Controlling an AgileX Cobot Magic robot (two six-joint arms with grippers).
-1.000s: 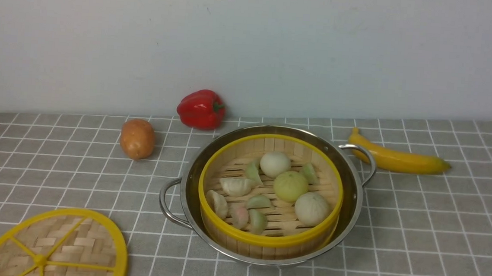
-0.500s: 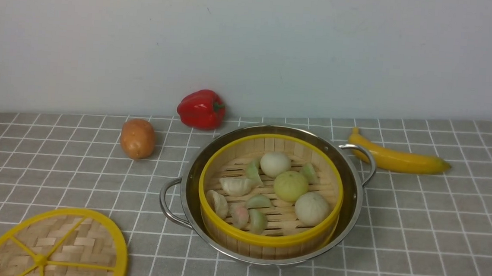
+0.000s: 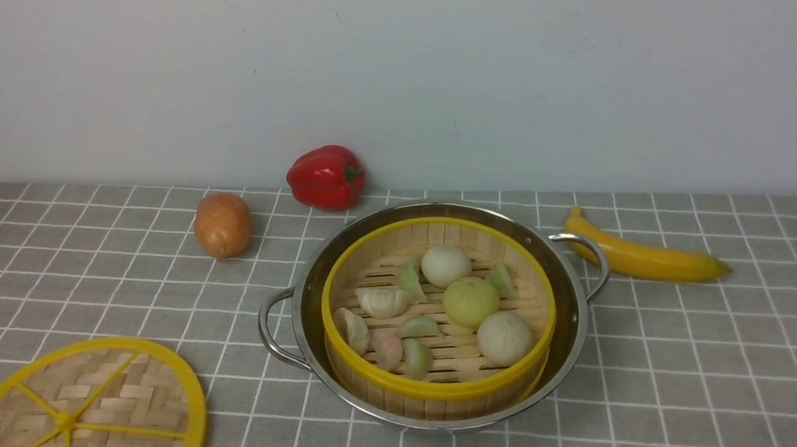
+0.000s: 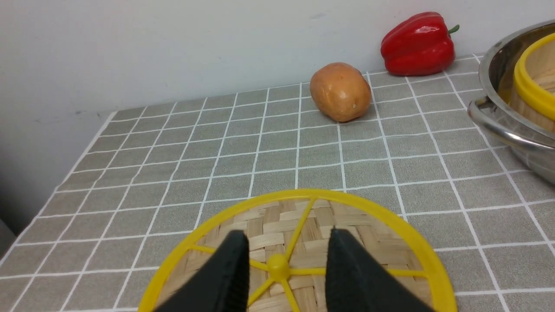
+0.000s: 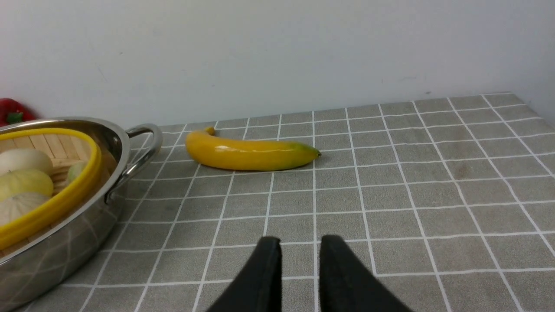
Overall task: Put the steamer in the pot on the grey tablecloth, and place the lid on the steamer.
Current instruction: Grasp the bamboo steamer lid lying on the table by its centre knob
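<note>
Read the front view as a clock face, with 6 o'clock nearest the robot. The lid (image 3: 81, 398) lies flat at about 7 o'clock on the tabletop, partly cut off by the near edge of the view and well apart from the pot. It is not yet on the steamer.

In the left wrist view the left claw (image 4: 286, 234) is over the lid, partly open, with one black finger on each side of the central knob (image 4: 277, 262). It holds nothing. The fingers do not touch the woven surface.

In the right wrist view the right claw (image 5: 299, 241) is over bare grey tablecloth (image 3: 677, 355) on the pot's 4 o'clock side. Its fingers are a narrow gap apart and nothing is between them.

At the centre of the cloth stands the pot (image 3: 567, 302), with its looped handles (image 3: 266, 330) at roughly 8 and 2 o'clock. The steamer (image 3: 429, 391) sits inside it, upright and uncovered. Its yellow rim rises above the pot's steel edge. Three round buns (image 3: 470, 301) and several small dumplings (image 3: 382, 301) lie on its slatted floor.

Farther back:
- A potato (image 3: 222, 224) rests at 10 o'clock from the pot.
- A banana (image 3: 641, 258) lies at 2 o'clock, just beyond the far handle.
- A red pepper (image 3: 325, 176) sits at 11 o'clock, against the pale wall (image 3: 409, 77).
</note>
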